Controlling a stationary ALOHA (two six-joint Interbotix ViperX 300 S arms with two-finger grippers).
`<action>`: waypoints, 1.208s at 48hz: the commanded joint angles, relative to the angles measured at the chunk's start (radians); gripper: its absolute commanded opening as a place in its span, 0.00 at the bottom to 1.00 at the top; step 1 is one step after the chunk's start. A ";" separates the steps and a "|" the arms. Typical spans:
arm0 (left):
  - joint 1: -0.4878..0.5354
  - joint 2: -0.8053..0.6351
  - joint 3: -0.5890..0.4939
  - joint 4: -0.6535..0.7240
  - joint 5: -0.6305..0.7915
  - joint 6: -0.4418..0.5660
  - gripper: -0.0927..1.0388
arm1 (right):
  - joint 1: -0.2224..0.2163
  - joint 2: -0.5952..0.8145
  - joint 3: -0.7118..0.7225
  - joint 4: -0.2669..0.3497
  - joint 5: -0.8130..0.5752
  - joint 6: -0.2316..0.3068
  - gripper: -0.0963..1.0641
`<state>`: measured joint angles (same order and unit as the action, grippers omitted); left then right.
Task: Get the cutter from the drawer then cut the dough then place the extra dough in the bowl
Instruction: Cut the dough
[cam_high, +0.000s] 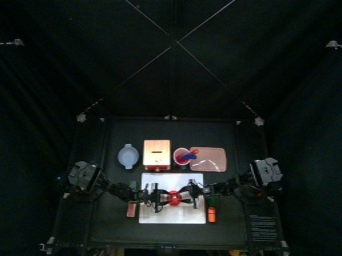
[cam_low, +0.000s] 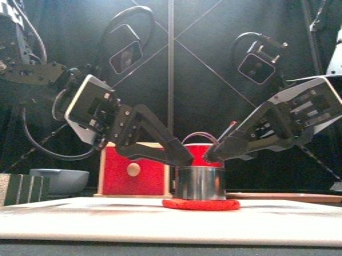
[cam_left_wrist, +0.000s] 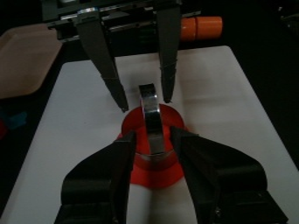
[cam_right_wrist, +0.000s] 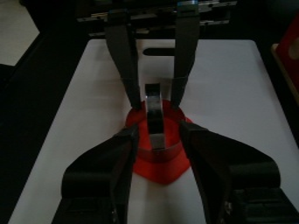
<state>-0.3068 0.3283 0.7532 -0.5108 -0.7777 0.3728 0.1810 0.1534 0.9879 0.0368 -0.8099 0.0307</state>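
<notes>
The cutter (cam_low: 203, 183) stands upright on the red dough (cam_low: 201, 204) in the middle of the white board (cam_high: 167, 214), near the table's front edge. The left gripper (cam_left_wrist: 152, 138) and the right gripper (cam_right_wrist: 158, 131) meet over it from opposite sides - each pair of jaws open around the cutter near its top.

Quick tally here: left arm (cam_low: 134, 125), right arm (cam_low: 287, 110), that's two, with two fingers (cam_left_wrist: 101, 61) apiece, four in all. One white board (cam_left_wrist: 239, 122), one red dough disc (cam_low: 201, 204), one metal cutter (cam_low: 201, 183). One wooden box (cam_high: 158, 150), one bowl (cam_high: 127, 154), one pink tray (cam_high: 223, 160), one small orange piece (cam_left_wrist: 205, 24). What sits on the tray is too small to count.
</notes>
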 joint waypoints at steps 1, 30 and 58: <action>0.003 -0.025 -0.011 0.003 -0.003 0.003 0.76 | 0.005 -0.023 -0.006 0.003 0.003 -0.002 0.70; 0.003 -0.035 -0.003 0.002 0.005 0.005 0.57 | 0.009 -0.006 -0.023 -0.002 0.032 -0.005 0.63; 0.028 -0.035 0.003 0.000 0.041 0.005 0.56 | 0.005 0.012 -0.028 0.002 0.074 -0.005 0.49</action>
<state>-0.2930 0.3160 0.7609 -0.5062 -0.7409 0.3758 0.1871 0.1764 0.9664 0.0353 -0.7517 0.0245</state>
